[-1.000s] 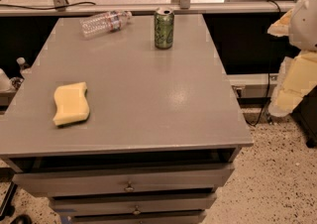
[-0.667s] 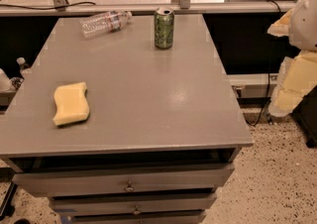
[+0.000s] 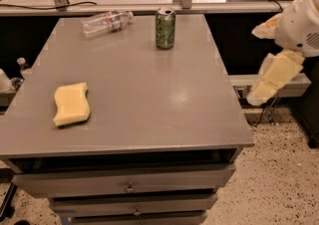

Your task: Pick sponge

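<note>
The sponge (image 3: 72, 104) is a pale yellow foam pad with wavy sides and a thin dark underside. It lies flat near the front left of the grey table top (image 3: 149, 94). My gripper (image 3: 254, 65) hangs off the table's right side, level with its middle and far from the sponge. Its two yellowish fingers (image 3: 275, 77) are spread apart and hold nothing.
A green drink can (image 3: 165, 28) stands upright at the back middle of the table. A clear plastic bottle (image 3: 105, 22) lies on its side at the back left. Drawers (image 3: 129, 183) sit under the top. A shelf rail (image 3: 279, 82) lies behind the gripper.
My gripper has shifted a little to the left, toward the table's right edge. The sponge, can and bottle have not moved.
</note>
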Robot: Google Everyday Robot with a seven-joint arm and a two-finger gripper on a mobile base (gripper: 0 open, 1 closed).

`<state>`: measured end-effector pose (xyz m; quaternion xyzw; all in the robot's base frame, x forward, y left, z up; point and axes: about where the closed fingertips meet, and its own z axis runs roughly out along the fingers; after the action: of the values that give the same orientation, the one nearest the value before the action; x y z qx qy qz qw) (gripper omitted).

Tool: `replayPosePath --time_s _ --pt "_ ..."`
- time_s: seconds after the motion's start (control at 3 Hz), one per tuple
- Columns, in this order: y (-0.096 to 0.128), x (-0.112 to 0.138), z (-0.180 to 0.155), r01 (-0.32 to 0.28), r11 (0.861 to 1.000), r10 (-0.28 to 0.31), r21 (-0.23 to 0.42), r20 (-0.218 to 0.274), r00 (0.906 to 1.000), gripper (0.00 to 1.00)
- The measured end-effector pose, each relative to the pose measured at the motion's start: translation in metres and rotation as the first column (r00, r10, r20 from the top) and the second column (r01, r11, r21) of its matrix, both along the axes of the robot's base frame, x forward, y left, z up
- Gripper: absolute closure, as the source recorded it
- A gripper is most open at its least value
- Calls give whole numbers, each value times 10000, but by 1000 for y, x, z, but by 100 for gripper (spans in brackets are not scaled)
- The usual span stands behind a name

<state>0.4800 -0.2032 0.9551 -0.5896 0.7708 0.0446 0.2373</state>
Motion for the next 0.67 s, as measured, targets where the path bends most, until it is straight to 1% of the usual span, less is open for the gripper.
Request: replayPosePath --time_s 0.33,0.67 --pt "55 20 -16 -779 9817 768 1740 128 9970 0" --pt "114 13 -24 -1600 9392 1596 3038 262 9868 0"
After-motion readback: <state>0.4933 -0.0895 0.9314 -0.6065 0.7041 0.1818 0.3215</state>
